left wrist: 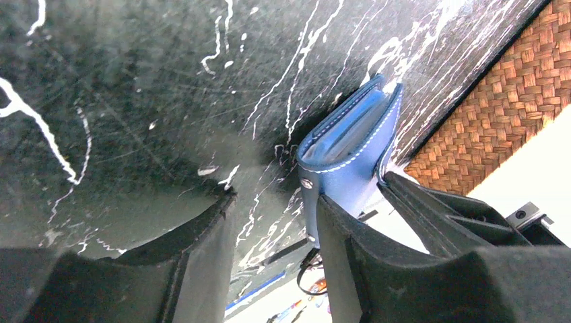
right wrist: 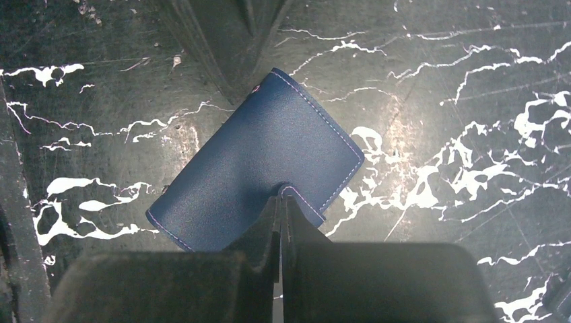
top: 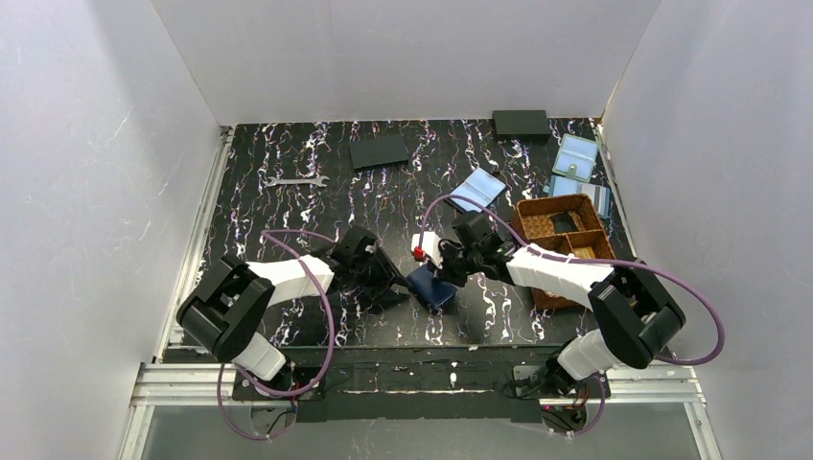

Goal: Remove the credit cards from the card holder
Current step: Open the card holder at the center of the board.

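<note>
The navy-blue card holder lies folded on the black marbled table between the two arms. In the right wrist view it lies flat, and my right gripper is shut on the small tab at its near edge. In the left wrist view the card holder is slightly raised, with a gap of light blue lining showing between its flaps. My left gripper stands open beside it, its right finger against the holder's edge and bare table between the fingers. The credit cards are hidden.
A brown woven divided tray stands right of the holder, also seen as the woven tray. Pale blue pouches lie behind it. Black flat pads and a wrench lie at the back.
</note>
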